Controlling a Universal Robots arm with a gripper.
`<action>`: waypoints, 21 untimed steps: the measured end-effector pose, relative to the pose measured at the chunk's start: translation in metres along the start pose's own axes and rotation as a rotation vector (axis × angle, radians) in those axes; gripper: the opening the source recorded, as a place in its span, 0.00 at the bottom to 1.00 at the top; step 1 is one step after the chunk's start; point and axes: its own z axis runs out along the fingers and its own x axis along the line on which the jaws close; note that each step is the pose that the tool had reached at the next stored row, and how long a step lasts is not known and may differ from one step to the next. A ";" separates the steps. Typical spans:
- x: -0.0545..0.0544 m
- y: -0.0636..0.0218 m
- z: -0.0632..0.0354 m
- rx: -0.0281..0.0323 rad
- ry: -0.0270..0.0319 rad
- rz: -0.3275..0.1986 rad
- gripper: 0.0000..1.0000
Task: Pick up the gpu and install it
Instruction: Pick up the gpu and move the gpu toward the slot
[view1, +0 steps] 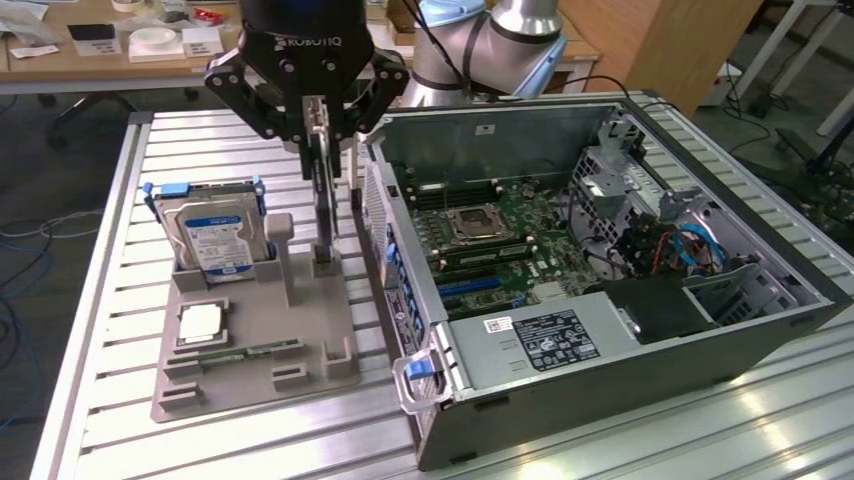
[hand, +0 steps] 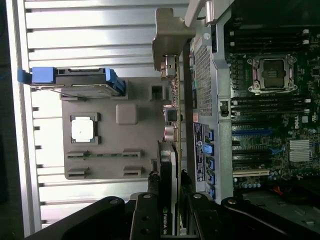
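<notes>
The gpu (view1: 324, 205) is grasped on edge by the end effector (view1: 318, 125), which is clenched on its upper part. It is held upright at the gray holder (view1: 254, 375) on the bench (view1: 107, 300), just beside the open case (view1: 667, 350).

You had the tray (view1: 227, 385) on the table (view1: 107, 200), to the exterior view's left of the computer case (view1: 747, 330); the hard drive (view1: 214, 240) stood upright at the tray's far end; the processor chip (view1: 200, 320) lay flat nearer the camera. The gpu (view1: 324, 210) stood on edge along the tray's case side, the gripper (view1: 320, 135) above, clasping it; the motherboard (view1: 494, 240) lay in the case.
</notes>
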 end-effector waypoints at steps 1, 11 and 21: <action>0.000 0.0000 -0.0001 0.0000 0.0000 0.000 0.27; -0.001 0.0001 -0.0008 0.0001 0.0001 0.000 0.27; -0.003 0.0003 -0.0011 -0.0001 -0.0001 0.000 0.27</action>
